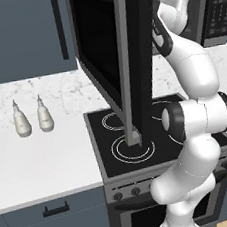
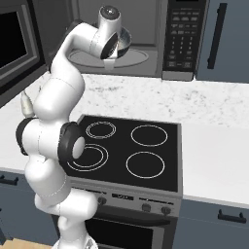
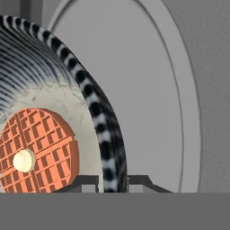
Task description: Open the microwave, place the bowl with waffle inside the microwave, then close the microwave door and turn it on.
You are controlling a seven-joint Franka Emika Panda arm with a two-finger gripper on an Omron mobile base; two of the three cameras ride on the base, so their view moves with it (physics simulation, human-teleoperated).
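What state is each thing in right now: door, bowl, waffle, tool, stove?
microwave door: swung wide open over the stove.
microwave: cavity exposed, turntable visible.
bowl: gripped at its rim, held inside the cavity above the turntable.
waffle: lying in the bowl.
tool: shut on the bowl's rim.
stove: rings bare and dark.
two white bottles: upright on the counter.
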